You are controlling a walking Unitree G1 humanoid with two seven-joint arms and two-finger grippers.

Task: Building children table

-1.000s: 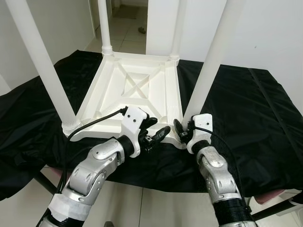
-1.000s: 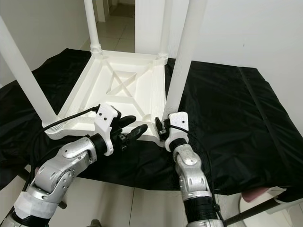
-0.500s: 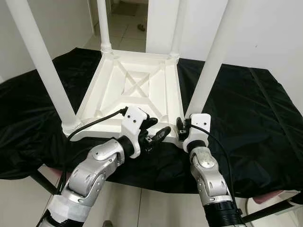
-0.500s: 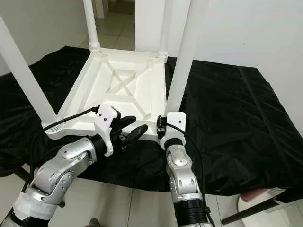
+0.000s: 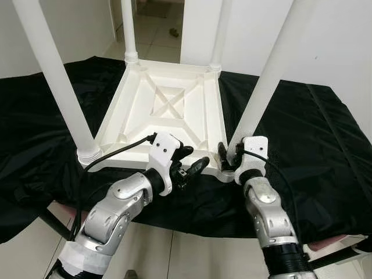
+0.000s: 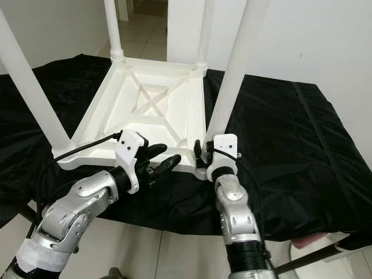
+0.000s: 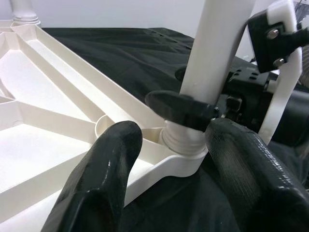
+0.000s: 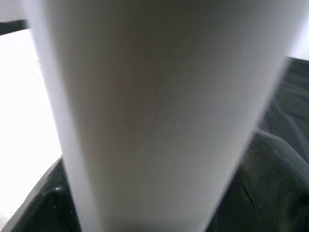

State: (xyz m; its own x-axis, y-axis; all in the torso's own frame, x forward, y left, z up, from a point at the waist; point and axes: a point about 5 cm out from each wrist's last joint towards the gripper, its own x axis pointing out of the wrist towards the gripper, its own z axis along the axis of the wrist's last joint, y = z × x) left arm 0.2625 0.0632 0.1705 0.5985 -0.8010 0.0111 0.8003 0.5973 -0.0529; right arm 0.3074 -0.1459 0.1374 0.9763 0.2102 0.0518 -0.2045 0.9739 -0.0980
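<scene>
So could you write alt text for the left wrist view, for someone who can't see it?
Two black fingers of the left gripper, spread open, frame the near corner of an upturned white plastic table lying on black cloth. At that corner a white table leg stands in its socket, and the right gripper is closed around its base.

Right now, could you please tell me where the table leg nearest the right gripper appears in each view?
Left eye view: the leg rises from lower centre to the top right.
Right eye view: it stands right of centre, slanting up.
Left wrist view: it is at upper right, seated in the corner socket.
Right wrist view: a blurred white column, very close.
Shared landmark: the black cloth.
</scene>
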